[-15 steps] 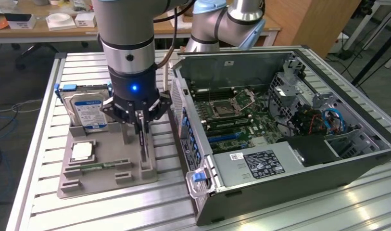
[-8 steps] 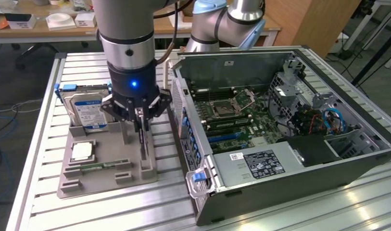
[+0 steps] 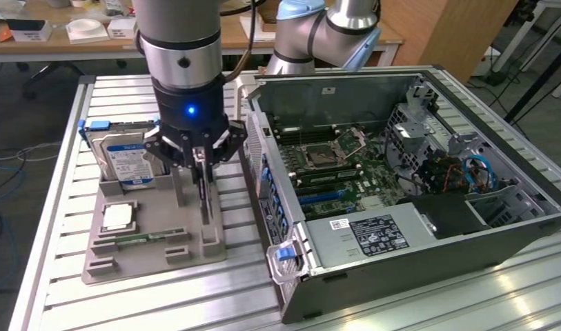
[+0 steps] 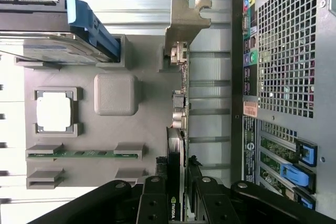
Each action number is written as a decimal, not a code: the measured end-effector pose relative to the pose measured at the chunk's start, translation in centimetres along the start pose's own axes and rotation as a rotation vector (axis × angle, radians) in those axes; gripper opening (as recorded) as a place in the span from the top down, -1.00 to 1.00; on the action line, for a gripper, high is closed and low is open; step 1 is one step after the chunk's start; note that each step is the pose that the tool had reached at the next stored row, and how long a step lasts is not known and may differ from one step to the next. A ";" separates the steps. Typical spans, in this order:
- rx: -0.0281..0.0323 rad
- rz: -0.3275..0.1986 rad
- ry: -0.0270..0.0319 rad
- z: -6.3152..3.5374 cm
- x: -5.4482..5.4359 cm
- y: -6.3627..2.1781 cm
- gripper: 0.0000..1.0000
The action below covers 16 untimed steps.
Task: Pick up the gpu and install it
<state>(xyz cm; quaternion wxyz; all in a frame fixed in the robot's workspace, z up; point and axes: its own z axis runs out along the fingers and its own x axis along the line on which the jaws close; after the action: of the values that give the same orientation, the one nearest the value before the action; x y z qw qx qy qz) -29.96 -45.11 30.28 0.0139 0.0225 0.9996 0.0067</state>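
Note:
The gpu (image 3: 205,200) hangs on edge above a slot of the grey parts tray (image 3: 151,265), on the side nearest the open computer case (image 3: 501,238). My gripper (image 3: 199,157) hangs straight over it, and its fingers are shut on the card's top edge. In the wrist view the gpu (image 4: 178,129) appears edge-on, with its metal bracket (image 4: 186,19) at the far end. There the black fingers (image 4: 157,198) flank the card where my gripper (image 4: 178,205) holds it. The card's lower edge looks clear of the tray (image 4: 142,145).
The tray holds a silver hard drive with blue rails (image 3: 128,162), a square processor (image 3: 119,217) and a narrow green memory stick (image 3: 142,239). The case lies open beside the tray, showing the motherboard (image 3: 345,172). Its perforated rear panel (image 4: 283,77) and blue slot clips (image 4: 296,174) sit close by.

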 end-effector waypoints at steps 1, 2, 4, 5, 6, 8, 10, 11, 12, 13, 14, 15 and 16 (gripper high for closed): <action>0.0001 0.000 0.0001 -0.12 0.0 0.00 0.48; 0.0001 0.000 0.0001 -0.23 0.0 0.00 0.48; 0.0000 0.000 0.0000 -0.42 0.0 0.01 0.48; 0.0000 0.000 0.0000 -0.51 0.0 0.01 0.48; 0.0001 0.000 0.0000 -0.59 0.0 0.01 0.48; 0.0002 0.000 0.0001 -0.78 0.0 0.01 0.48; 0.0003 0.000 0.0000 -1.01 0.0 0.01 0.48; 0.0003 0.000 0.0000 -1.12 0.0 0.02 0.48; 0.0004 0.000 0.0000 -1.27 0.0 0.02 0.48; 0.0005 0.000 0.0000 -1.40 0.0 0.02 0.48; 0.0006 0.000 -0.0001 -1.53 0.0 0.02 0.48; 0.0008 0.000 0.0000 -1.65 0.0 0.02 0.48; 0.0009 0.000 0.0000 -1.76 0.0 0.02 0.48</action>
<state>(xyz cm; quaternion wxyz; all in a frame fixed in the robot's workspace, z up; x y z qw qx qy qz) -29.96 -45.11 32.04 0.0139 0.0224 0.9996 0.0062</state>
